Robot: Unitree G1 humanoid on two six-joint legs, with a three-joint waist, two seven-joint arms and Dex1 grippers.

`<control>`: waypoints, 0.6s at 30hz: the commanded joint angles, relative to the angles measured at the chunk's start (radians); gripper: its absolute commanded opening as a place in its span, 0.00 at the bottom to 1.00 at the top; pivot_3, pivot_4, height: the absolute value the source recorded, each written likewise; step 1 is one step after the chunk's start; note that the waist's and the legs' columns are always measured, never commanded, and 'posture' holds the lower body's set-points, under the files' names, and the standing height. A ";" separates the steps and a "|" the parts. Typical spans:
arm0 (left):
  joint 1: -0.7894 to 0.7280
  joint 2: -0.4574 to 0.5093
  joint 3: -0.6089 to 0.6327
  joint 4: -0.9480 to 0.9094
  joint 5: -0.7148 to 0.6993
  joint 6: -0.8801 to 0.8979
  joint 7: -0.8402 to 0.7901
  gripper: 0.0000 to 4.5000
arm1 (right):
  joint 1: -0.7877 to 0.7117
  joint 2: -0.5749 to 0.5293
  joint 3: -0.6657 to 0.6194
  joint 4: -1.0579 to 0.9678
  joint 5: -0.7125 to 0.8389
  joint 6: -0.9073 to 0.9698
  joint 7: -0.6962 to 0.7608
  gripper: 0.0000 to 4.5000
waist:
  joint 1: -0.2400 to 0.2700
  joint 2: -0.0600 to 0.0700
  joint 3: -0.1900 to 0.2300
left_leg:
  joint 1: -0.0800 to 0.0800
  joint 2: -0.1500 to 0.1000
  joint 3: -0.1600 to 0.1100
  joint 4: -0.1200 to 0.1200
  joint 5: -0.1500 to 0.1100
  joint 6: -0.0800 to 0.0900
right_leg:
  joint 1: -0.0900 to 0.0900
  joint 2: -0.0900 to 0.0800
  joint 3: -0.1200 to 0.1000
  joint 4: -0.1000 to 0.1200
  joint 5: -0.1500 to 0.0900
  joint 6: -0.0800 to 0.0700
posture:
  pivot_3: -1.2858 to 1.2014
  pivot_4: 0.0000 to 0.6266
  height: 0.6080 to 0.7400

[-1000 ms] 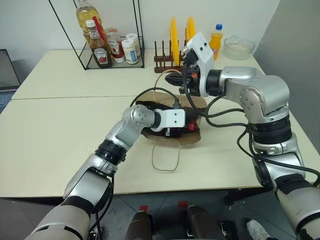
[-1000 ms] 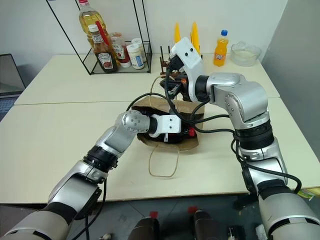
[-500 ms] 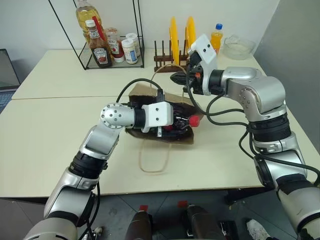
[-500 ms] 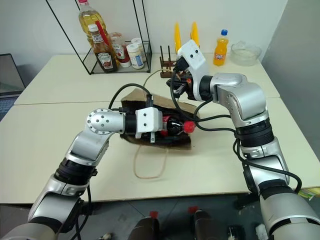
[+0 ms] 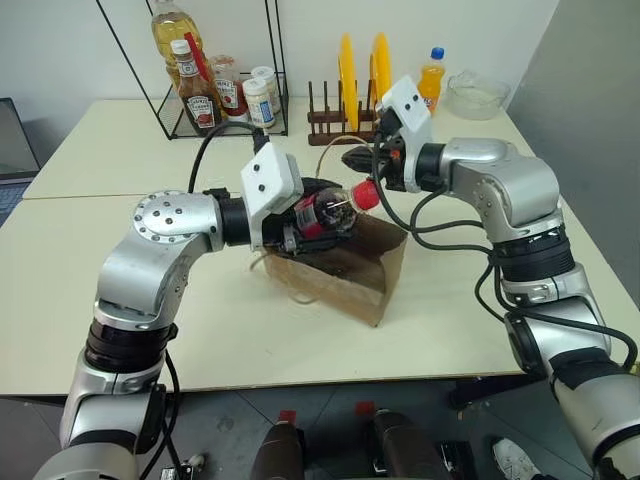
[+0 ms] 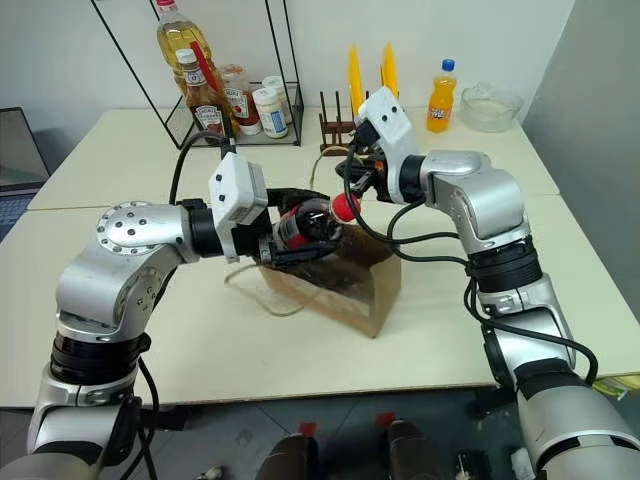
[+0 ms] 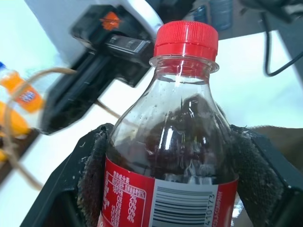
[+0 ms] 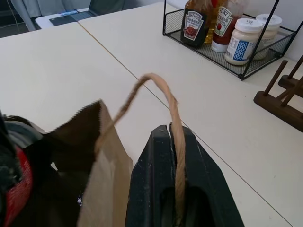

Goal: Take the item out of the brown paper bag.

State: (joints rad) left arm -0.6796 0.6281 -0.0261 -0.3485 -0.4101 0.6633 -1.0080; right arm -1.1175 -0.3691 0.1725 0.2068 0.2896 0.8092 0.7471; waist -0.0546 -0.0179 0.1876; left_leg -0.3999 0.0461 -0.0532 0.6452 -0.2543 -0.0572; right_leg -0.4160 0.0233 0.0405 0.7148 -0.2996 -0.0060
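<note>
Cola bottle held in the air above the mouth of the paper bag, red cap toward the right arm. Left gripper is clamped on the bottle body, pads pressed against both sides at the label. Right gripper is closed, pinching the bag's string handle. Bag sits on the table, with the condiment rack and the orange soda well behind.

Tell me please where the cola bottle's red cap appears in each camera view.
Left eye view: red cap at centre, above the brown paper bag.
Right eye view: cap at centre.
Left wrist view: cap at top centre.
Right wrist view: cannot tell.
Shared landmark: the bag's string handle.
</note>
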 commanded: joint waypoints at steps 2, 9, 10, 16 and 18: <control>-0.041 0.065 0.164 -0.024 -0.143 0.122 0.029 0.73 | -0.029 0.003 -0.007 -0.011 -0.008 -0.030 0.014 0.00 | -0.003 0.000 0.000 | 0.000 0.000 0.000 0.000 0.000 0.000 | 0.000 0.000 0.000 0.000 0.000 0.000 | 0.52 0.24 1.00; -0.005 0.211 0.380 0.079 -0.274 0.230 0.042 0.73 | -0.023 -0.004 -0.006 -0.018 -0.010 -0.031 0.023 0.00 | -0.005 0.000 0.000 | 0.000 0.001 0.000 0.000 0.000 0.000 | 0.000 0.001 0.000 0.000 0.000 0.000 | 0.52 0.24 1.00; 0.000 0.219 0.408 0.100 -0.277 0.227 0.059 0.73 | -0.022 -0.004 -0.006 -0.018 -0.009 -0.032 0.024 0.00 | -0.004 0.000 0.000 | 0.000 0.001 0.000 0.000 0.000 0.000 | -0.001 0.000 0.000 0.000 0.000 0.000 | 0.52 0.24 1.00; -0.044 0.143 0.583 0.331 -0.189 0.067 0.363 0.73 | -0.015 -0.010 -0.005 -0.022 -0.012 -0.045 0.028 0.00 | 0.004 -0.001 0.000 | 0.000 0.000 0.000 0.000 0.000 0.000 | 0.000 -0.001 -0.001 0.000 0.000 0.000 | 0.52 0.24 1.00; 0.011 0.121 0.584 0.380 -0.118 -0.022 0.428 0.73 | -0.015 -0.010 -0.003 -0.022 -0.013 -0.050 0.031 0.00 | 0.005 -0.001 0.001 | 0.000 0.001 0.000 0.000 0.000 0.000 | 0.000 -0.002 -0.001 0.000 0.000 0.000 | 0.52 0.24 1.00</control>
State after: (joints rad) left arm -0.6938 0.7550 0.5211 0.0123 -0.5842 0.7342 -0.6437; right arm -1.1174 -0.3732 0.1806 0.2174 0.2848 0.7842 0.7679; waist -0.0494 -0.0191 0.1881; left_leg -0.3999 0.0466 -0.0530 0.6455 -0.2542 -0.0575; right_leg -0.4164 0.0192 0.0401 0.7145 -0.2994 -0.0058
